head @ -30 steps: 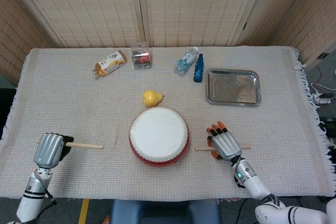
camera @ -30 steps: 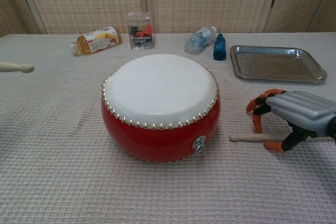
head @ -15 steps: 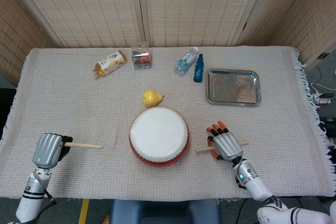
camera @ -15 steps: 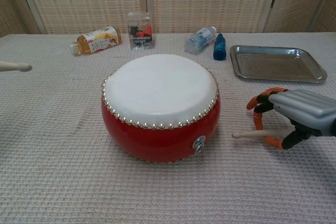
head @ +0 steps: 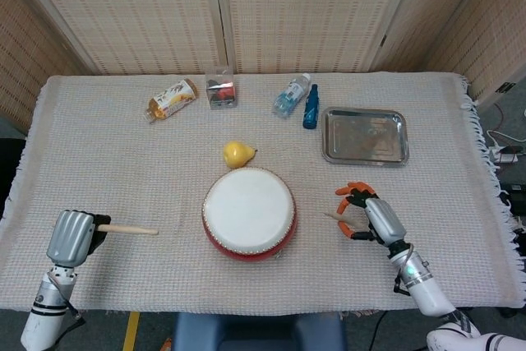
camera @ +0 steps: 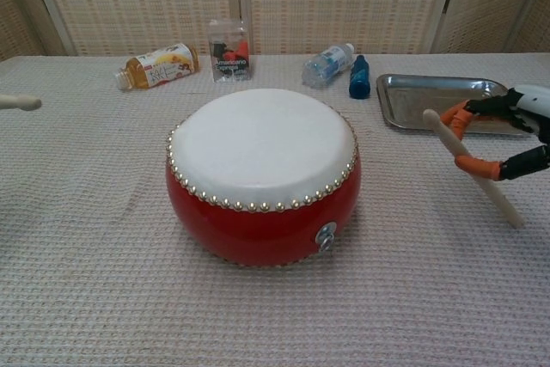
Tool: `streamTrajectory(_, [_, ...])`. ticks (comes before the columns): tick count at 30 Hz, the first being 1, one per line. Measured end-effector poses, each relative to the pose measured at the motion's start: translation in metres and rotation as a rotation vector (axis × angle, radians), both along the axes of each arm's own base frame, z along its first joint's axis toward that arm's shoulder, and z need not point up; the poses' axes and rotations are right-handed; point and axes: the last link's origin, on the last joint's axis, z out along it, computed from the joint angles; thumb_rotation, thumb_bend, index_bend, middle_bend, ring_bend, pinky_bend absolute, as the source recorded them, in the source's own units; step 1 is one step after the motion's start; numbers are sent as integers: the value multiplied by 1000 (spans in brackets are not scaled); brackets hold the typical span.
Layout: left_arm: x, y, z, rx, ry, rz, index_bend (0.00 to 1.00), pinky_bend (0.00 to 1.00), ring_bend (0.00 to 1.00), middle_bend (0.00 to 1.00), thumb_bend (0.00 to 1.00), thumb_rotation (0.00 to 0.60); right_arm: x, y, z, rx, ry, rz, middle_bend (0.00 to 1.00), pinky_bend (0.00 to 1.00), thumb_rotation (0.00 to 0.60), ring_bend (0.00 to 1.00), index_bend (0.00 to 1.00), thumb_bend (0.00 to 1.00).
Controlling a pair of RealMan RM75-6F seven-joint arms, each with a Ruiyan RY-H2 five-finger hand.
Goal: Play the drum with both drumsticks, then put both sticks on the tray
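Right of the drum [head: 248, 212], the right hand [head: 371, 218] grips its drumstick [camera: 471, 167] raised, long axis slanting tip-up toward the drumhead, while the left hand [head: 72, 237] grips the other drumstick [head: 130, 228] level, pointing at the drum, tray [head: 365, 136] nearer the right hand on the counter.

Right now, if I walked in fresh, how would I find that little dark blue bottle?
Start at the big red drum in the middle of the table, then look to the far side toward the shiny metal tray. Just left of the tray lies the small dark blue bottle. It is lying down and solid blue, while the clear water bottle touching it also lies on its side.
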Motion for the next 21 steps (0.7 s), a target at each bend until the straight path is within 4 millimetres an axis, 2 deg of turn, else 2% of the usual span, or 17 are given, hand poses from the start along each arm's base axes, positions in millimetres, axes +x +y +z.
streamTrajectory(13, [5,-2,2,-4,18,-10,1000,1000,1000,1000,601,600,-42,-2,23,187,-711,-213,283,106,591,85,615,436])
streamTrajectory(21, [7,-3,0,-9,22,-15,1000,1000,1000,1000,594,600,-73,-11,22,294,-861,-272,293,137,580,108,576,435])
